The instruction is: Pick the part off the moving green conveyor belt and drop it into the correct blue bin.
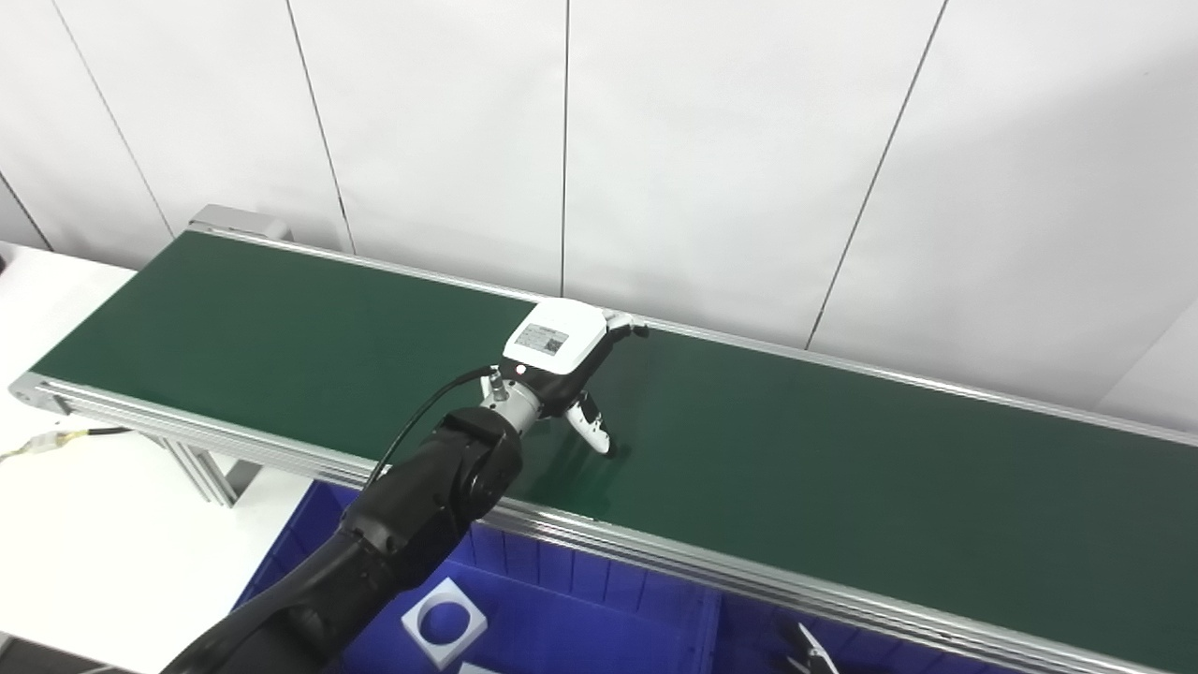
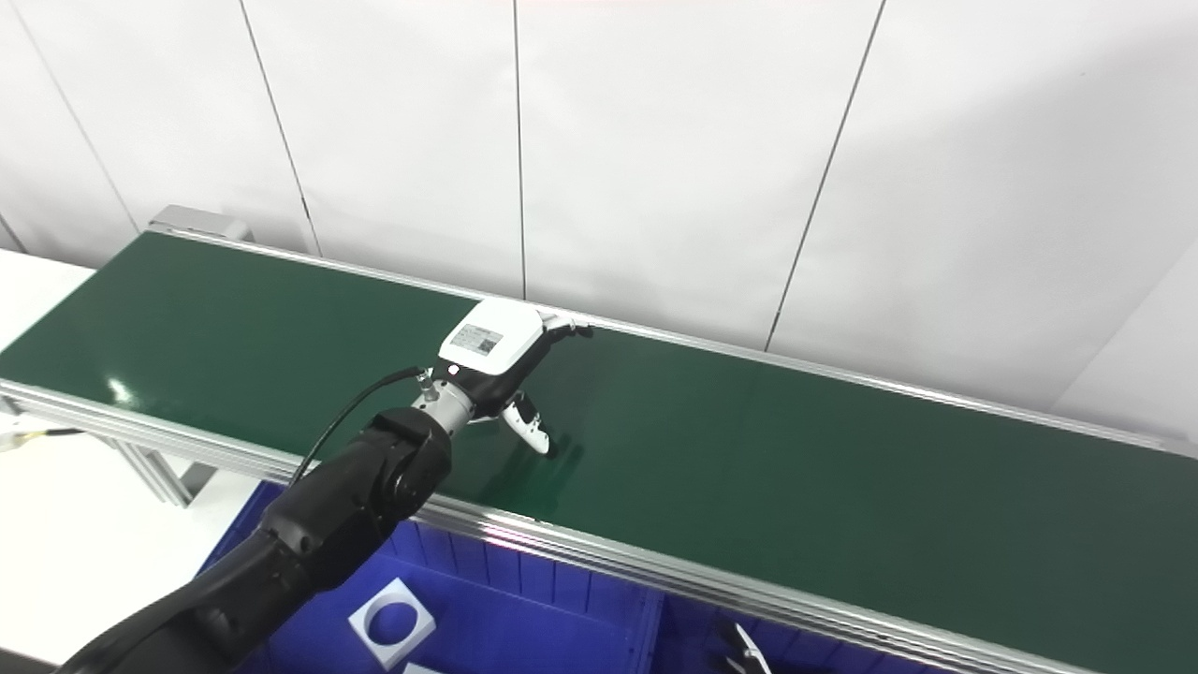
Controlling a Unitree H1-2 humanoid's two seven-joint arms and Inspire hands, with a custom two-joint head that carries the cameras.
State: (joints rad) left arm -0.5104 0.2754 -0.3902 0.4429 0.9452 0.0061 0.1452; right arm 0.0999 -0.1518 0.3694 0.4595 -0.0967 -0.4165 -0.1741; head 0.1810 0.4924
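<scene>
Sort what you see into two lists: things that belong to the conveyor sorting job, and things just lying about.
Job: green conveyor belt; left robot hand over it; blue bin; white square part with a round hole in the bin.
Lying about: cable on the white table.

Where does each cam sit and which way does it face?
Left eye view: on the head, looking down and forward at the green conveyor belt; left arm and left hand show.
Right eye view: beside it, offset right, same aim; same arm shows.
Shared: belt, hand, blue bin with a white square part.
</scene>
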